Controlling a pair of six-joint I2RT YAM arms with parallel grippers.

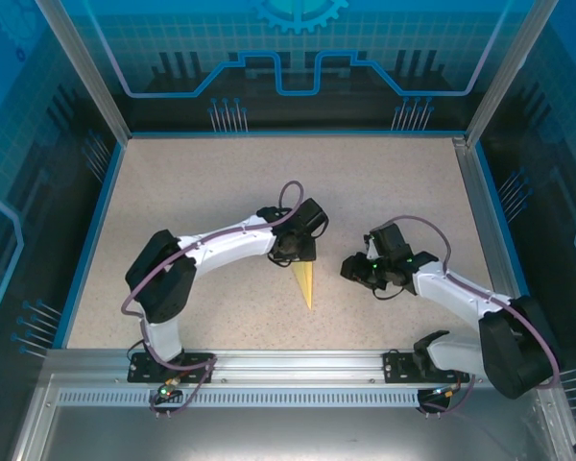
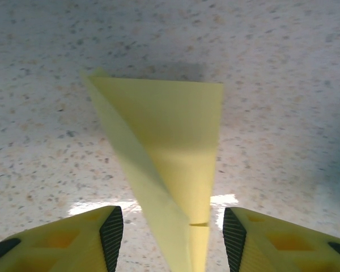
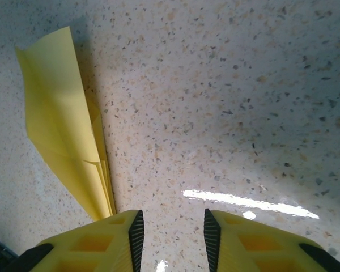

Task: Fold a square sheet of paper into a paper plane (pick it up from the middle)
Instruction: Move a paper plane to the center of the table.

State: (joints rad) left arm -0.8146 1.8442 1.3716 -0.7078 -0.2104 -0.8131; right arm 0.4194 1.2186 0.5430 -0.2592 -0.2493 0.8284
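The square sheet of paper now lies folded as a narrow yellow paper plane (image 1: 306, 284) on the speckled table, its tip toward the near edge. In the left wrist view the paper plane (image 2: 175, 141) runs between the fingers of my left gripper (image 2: 173, 229). That gripper is open, with a gap of bare table on each side of the paper. From above, my left gripper (image 1: 298, 254) hangs over the plane's wide end. My right gripper (image 1: 354, 271) is open just right of the plane, with bare table between its pads (image 3: 137, 232). The paper plane (image 3: 62, 130) lies left of that gripper.
The speckled table (image 1: 192, 192) is bounded by a blue rim and transparent blue walls (image 1: 86, 221). A metal rail (image 1: 288, 363) with both arm bases runs along the near edge. Free table surface lies behind and to both sides of the arms.
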